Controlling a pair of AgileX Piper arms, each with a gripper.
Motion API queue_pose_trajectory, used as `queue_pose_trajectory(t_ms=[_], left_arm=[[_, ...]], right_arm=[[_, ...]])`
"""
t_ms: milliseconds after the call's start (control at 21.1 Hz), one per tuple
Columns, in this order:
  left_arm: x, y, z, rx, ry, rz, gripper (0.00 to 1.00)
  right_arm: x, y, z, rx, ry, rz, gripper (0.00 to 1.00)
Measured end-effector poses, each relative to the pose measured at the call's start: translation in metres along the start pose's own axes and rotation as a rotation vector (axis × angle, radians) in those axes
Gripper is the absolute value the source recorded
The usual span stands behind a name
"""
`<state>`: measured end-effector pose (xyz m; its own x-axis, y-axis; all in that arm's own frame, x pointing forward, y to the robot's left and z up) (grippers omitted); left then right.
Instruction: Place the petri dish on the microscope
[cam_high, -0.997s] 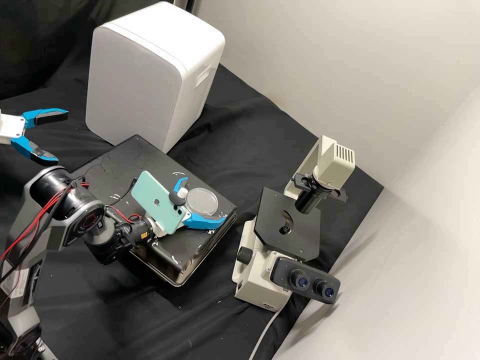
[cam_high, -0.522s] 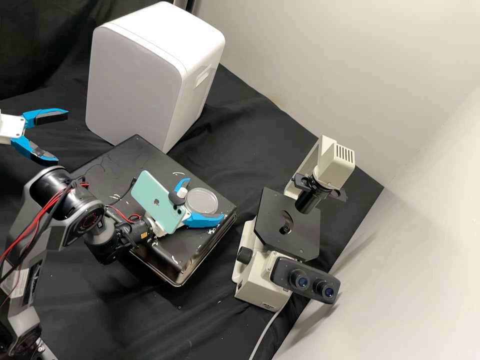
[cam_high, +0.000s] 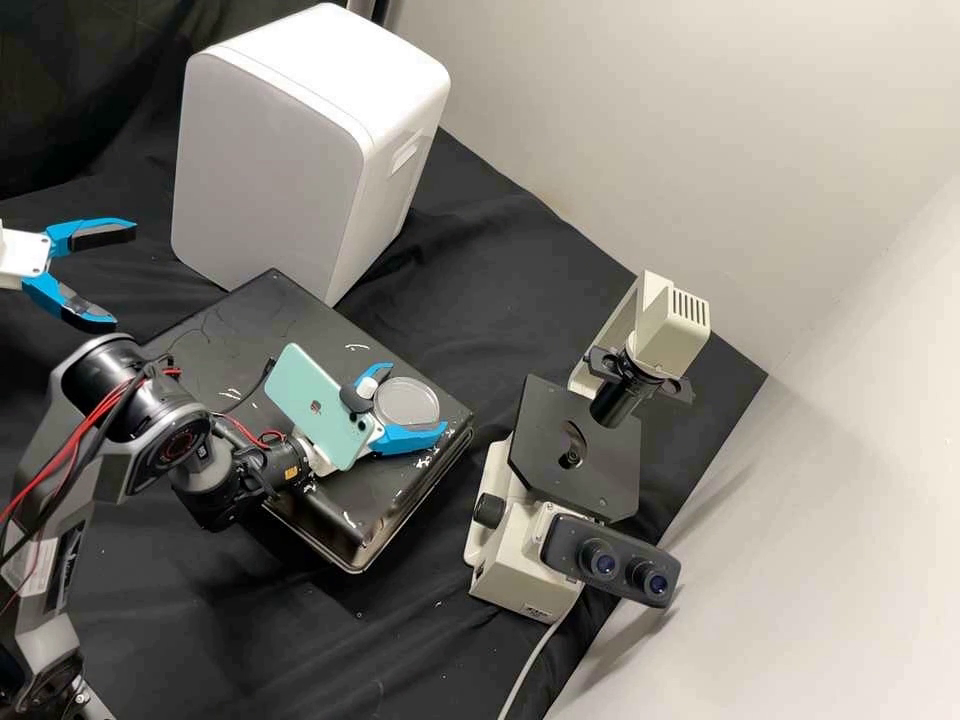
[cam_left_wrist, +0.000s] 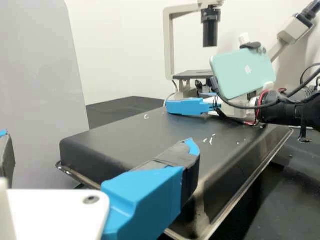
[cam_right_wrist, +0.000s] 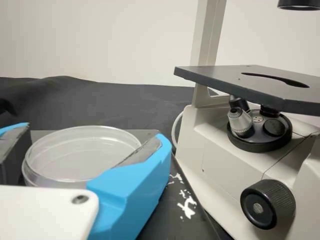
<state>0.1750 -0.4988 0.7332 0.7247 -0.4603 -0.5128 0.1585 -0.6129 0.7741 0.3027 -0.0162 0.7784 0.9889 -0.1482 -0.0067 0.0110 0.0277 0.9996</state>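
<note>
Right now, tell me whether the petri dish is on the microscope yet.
Not yet. The petri dish lies flat on the black block, between the fingers of the right gripper, beside the microscope.

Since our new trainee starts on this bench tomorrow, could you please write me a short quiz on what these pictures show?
1. Fill in: the left claw is ___ (open or shut).
2. True or false: the dish lies on the microscope.
3. Which claw is at the dish? A. the left claw B. the right claw C. both

Key: 1 open. 2 false; it lies on the black tray, beside the microscope. 3 B.
</note>
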Motion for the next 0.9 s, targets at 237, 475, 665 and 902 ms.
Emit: queue_pose_trajectory(t_ms=[237,475,665,902], left_arm=[[0.0001,-0.0002,-0.0001,0.000,0.000,-0.001,1.00],[0.0001,-0.0002,-0.0001,0.000,0.000,-0.001,1.00],[0.0001,-0.0002,-0.0001,0.000,0.000,-0.001,1.00],[0.0007,-0.0020,-0.0007,-0.005,0.002,-0.010,1.00]], right_arm=[[0.0002,0.0013,0.0013,0.016,-0.001,0.001,0.00],[0.0004,0.0025,0.0025,0.023,0.000,0.001,0.00],[0.0005,0.0031,0.0032,0.032,-0.001,0.002,0.00],[-0.0002,0.0053,0.0033,0.035,0.005,0.003,0.00]])
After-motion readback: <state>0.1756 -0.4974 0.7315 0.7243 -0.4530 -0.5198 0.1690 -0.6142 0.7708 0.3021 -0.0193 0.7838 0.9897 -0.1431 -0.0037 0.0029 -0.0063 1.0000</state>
